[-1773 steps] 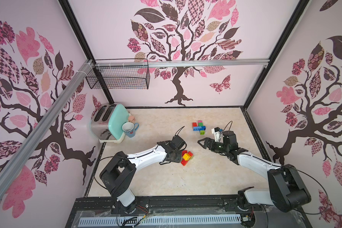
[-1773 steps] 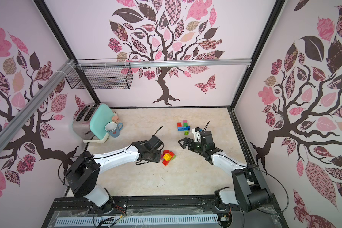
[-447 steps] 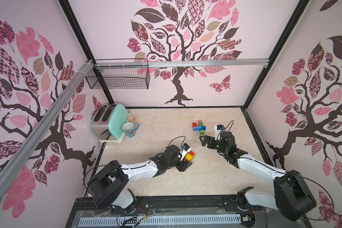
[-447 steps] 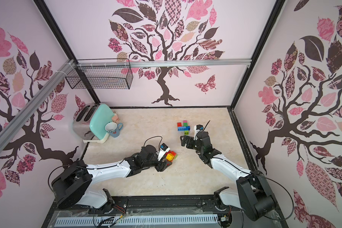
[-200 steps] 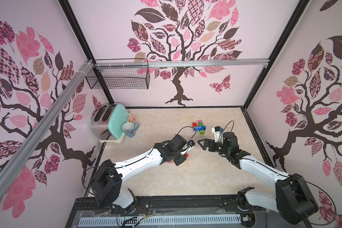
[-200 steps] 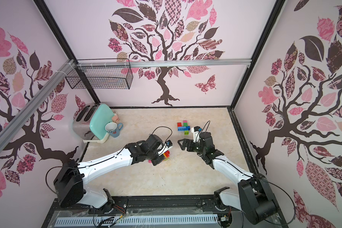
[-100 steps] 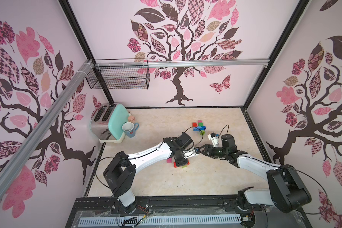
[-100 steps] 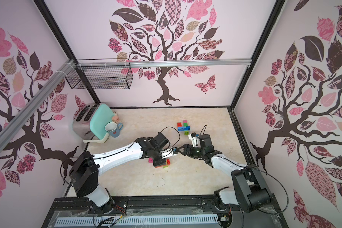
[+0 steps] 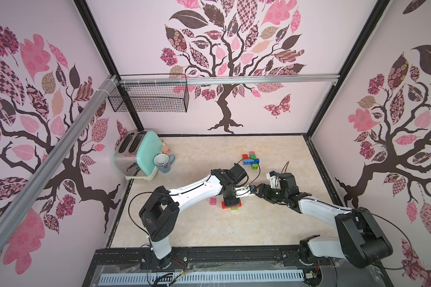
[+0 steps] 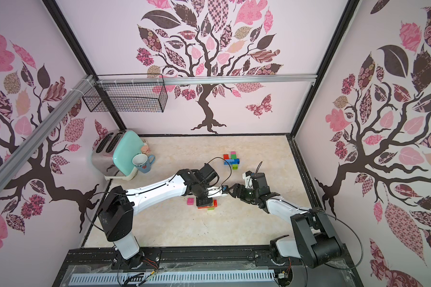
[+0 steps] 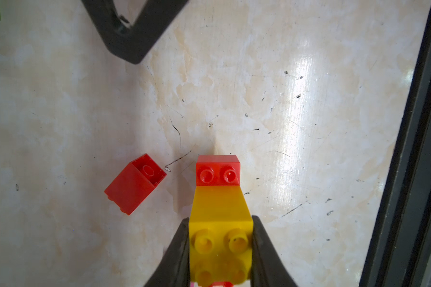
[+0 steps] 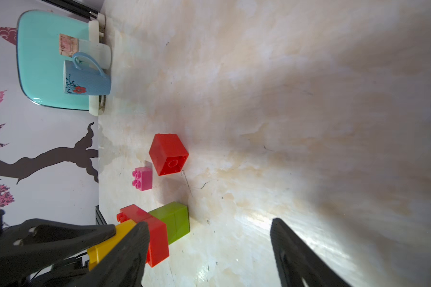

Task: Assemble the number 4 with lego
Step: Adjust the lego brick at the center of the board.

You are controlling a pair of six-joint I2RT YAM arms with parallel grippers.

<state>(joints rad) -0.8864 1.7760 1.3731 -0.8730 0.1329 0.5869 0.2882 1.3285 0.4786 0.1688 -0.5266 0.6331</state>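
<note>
Table [image 9: 197,223]: we see a pale marbled top with walls at the back and both sides.
Toaster [image 9: 144,155]: it stands in the table's back left corner, with mint sides and its slots facing up.
Mug [image 9: 163,162]: it is blue and upright, and we place it just beside the toaster.
Pink brick [image 9: 213,201]: it sits alone near the table's middle, studs up, left of the stack.
Loose red brick [image 11: 135,182]: it lies tipped on its side with the hollow underside showing. We see it near the pink brick and touching nothing.
Left gripper [image 11: 220,220]: it reaches down from above, and its fingers are clamped on the yellow brick's two sides.
Yellow brick [image 11: 220,211]: it tops the stack at the table's middle.
Red brick [image 11: 218,170]: it sits under the yellow brick, set off so that two studs show.
Green brick [image 12: 176,220]: it is the lowest of the stack and rests on the table.
Lego cluster [image 9: 251,160]: red, blue, green and pink bricks are grouped toward the back edge, right of the middle and well apart from the stack.
Right gripper [image 12: 208,222]: its jaws are spread wide and hold nothing. Both fingers stand clear of the yellow brick.
</note>
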